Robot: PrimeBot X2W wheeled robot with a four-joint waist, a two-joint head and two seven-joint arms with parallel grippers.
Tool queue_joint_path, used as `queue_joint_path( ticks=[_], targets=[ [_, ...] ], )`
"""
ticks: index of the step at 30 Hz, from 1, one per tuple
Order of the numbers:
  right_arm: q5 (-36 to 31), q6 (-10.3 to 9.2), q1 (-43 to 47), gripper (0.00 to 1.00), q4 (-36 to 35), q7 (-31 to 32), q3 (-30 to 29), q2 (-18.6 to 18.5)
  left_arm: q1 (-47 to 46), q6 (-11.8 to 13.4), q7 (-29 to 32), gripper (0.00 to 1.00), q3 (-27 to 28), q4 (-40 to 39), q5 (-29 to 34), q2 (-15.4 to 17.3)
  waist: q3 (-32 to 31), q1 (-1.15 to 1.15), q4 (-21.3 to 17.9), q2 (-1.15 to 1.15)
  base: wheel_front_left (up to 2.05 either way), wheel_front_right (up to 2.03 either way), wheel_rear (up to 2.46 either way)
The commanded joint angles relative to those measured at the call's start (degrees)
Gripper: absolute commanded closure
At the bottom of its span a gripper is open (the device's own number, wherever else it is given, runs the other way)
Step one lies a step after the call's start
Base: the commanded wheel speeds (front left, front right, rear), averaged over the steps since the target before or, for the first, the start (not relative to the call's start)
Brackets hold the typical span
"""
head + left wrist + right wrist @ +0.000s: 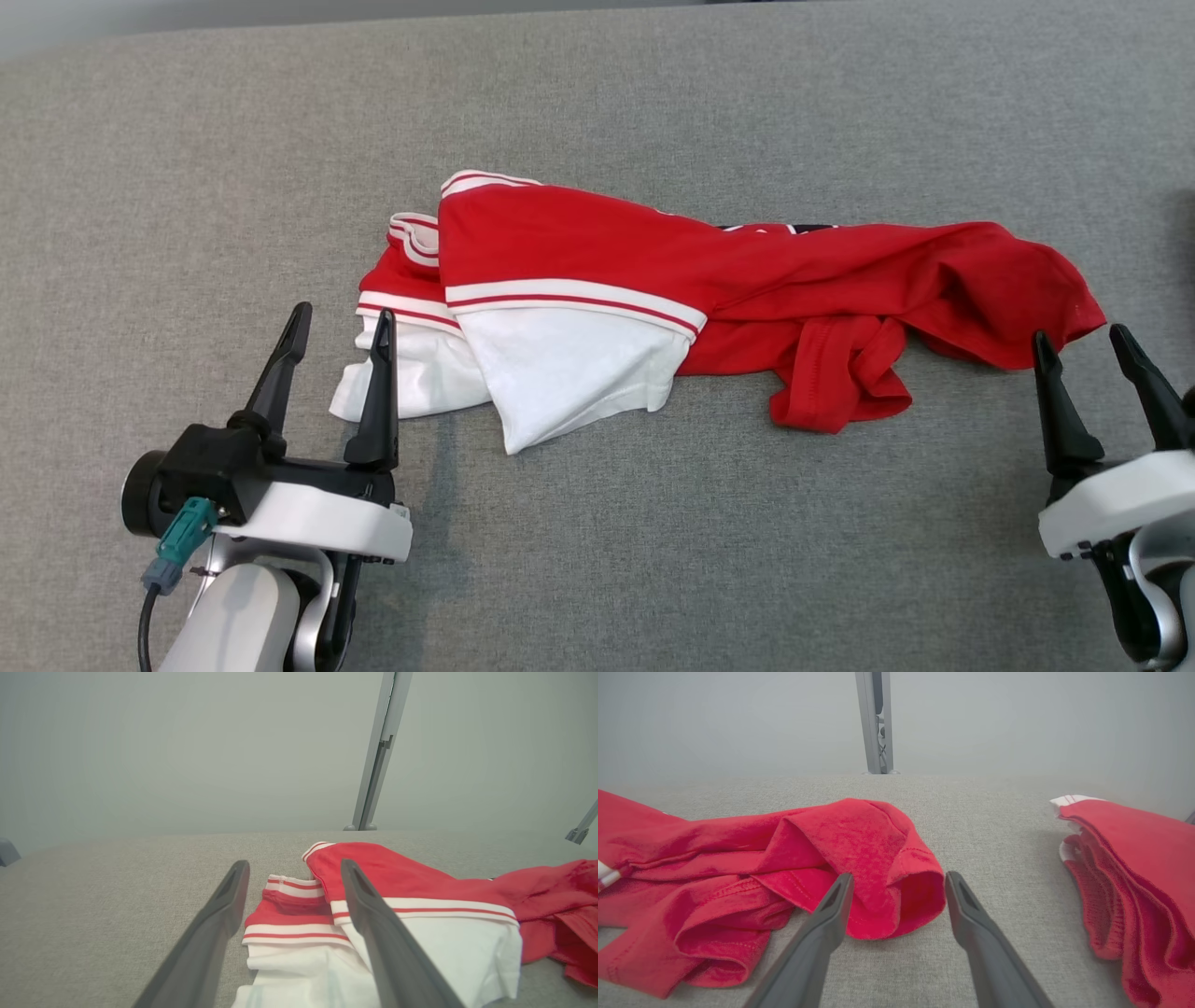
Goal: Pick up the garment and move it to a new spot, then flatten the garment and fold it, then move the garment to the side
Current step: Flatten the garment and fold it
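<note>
Rumpled garment [579, 252] on grey surface [597, 93]

Garment [579, 252] red, white, striped; surface [653, 93] grey

— Free room?
— Bare tabletop [597, 560] along the near side and beyond the garment [579, 252].
— Obstacles?
— Garment sprawled across the middle; red folded pile [1148, 872] off to its right, bare gap between.
</note>
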Motion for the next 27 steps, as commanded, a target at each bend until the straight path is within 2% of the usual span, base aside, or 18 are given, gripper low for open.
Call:
queue_joint_path(
  ticks=[1, 8, 15, 27],
  targets=[
    [-0.48, -0.03, 0.85, 0.0, -0.71, -0.23, -0.57, 0.18, 0.12, 0.32, -0.3, 0.0, 0.16, 0.13, -0.03, 0.24, -0.42, 0.0, -0.17, 0.0, 0.0, 0.0, 0.0],
    [-3.33, -0.02, 4.64, 0.0, -8.5, 0.51, -2.97, 2.27, 2.02, 0.94, -0.4, 0.0, 0.72, 0.35, -0.53, 0.71, -3.56, 0.0, -0.96, 0.0, 0.0, 0.0, 0.0],
    [-3.83, -0.02, 6.88, 0.0, -14.98, 2.35, -1.51, 3.53, 4.48, 1.7, 0.48, 0.0, 0.76, -0.36, -0.52, 1.78, -7.41, 0.0, -1.24, 0.0, 0.0, 0.0, 0.0],
    [-3.4, -0.02, 11.18, 0.0, -18.5, 4.1, -1.08, 5.21, 7.49, 2.68, 2.12, 0.0, 0.55, -2.54, -0.76, 3.23, -10.14, 0.0, -1.21, 0.0, 0.0, 0.0, 0.0]
  ],
)
